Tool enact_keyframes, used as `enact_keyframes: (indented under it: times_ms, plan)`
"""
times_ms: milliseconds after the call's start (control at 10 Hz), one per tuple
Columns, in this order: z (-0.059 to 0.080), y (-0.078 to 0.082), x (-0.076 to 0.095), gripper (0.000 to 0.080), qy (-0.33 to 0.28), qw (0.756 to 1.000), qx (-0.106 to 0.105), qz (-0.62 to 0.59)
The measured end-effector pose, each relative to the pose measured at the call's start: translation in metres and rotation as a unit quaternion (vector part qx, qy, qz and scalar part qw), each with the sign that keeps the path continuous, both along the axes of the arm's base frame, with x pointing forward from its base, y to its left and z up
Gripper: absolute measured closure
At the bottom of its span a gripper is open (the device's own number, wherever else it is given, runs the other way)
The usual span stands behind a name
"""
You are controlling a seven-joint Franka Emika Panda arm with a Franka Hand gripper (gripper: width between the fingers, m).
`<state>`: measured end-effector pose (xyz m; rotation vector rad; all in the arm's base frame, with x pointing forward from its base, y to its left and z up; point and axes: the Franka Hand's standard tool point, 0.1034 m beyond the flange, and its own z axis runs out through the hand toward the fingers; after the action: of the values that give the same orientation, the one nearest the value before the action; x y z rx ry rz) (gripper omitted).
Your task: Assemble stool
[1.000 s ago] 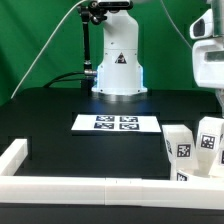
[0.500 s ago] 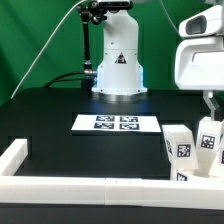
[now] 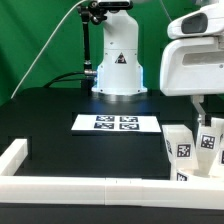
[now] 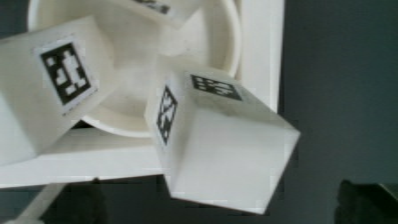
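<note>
White stool legs with black-and-white tags stand bunched at the exterior view's right: one leg (image 3: 179, 146) and another leg (image 3: 209, 136) beside it. In the wrist view a chunky tagged leg (image 4: 222, 130) and a second tagged leg (image 4: 63, 85) lie over the round white seat disc (image 4: 199, 35). My gripper (image 3: 210, 110) hangs just above these parts. In the wrist view the gripper (image 4: 217, 206) is open. Its dark fingers (image 4: 71, 205) stand wide apart either side of the nearer leg's end and do not touch it.
The marker board (image 3: 118, 123) lies flat mid-table. A long white border rail (image 3: 70, 186) runs along the front and turns up the left side (image 3: 12, 156). The robot base (image 3: 118, 62) stands at the back. Another tagged part (image 3: 184, 177) sits by the rail.
My gripper has come in from the exterior view's right edge, moving left, and now hangs over the bunched legs. The parts have not moved.
</note>
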<state>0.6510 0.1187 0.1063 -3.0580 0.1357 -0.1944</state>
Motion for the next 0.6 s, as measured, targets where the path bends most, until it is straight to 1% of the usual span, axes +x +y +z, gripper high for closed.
enact_keyframes:
  times_ms: [300, 500, 600]
  plan:
    - [-0.0003, -0.0052, 0.0006, 0.015, -0.005, 0.995, -0.024, 0.096]
    - [-0.0038, -0.0004, -0.0008, 0.015, -0.008, 0.98, -0.038, 0.195]
    - [-0.0034, -0.0012, -0.0005, 0.015, -0.009, 0.972, -0.048, 0.232]
